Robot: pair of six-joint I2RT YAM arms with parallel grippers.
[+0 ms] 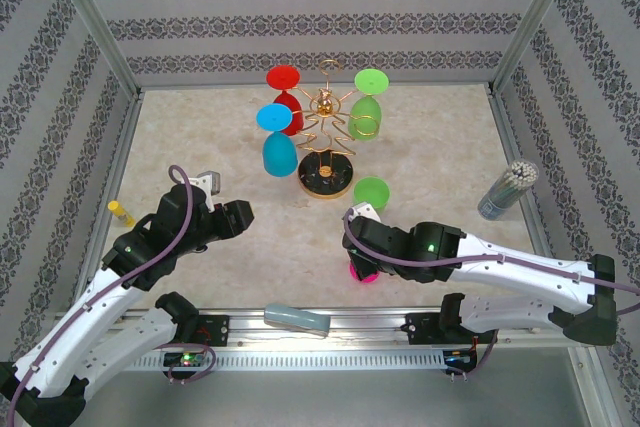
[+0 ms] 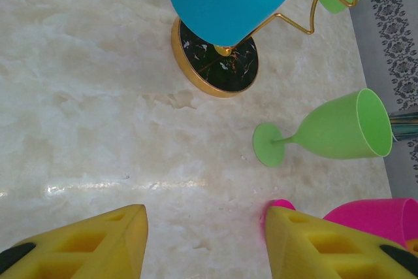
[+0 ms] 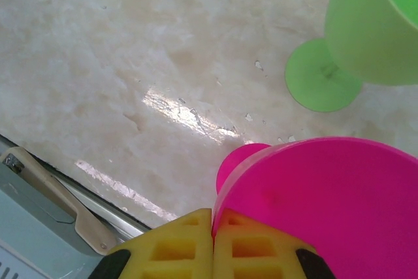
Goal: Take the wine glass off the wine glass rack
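Since the counter [image 1: 200, 137] is the drop zone, the wine glass rack [image 1: 325, 183] sits upper centre of the top view, with room in front. A blue glass [image 1: 277, 147], a red glass [image 1: 285, 97] and a green glass [image 1: 366, 112] hang bowl-down from its loops. The right fingers [image 3: 176, 246] are pressed together, apparently pinching the rim of the pink glass [image 3: 326, 213]. It is off the rack, low at lower centre, probably about to be set down. The left fingers [image 2: 104, 240] are spread and empty, likely waiting. A loose green glass [image 2: 333, 132] stands upright near the base.
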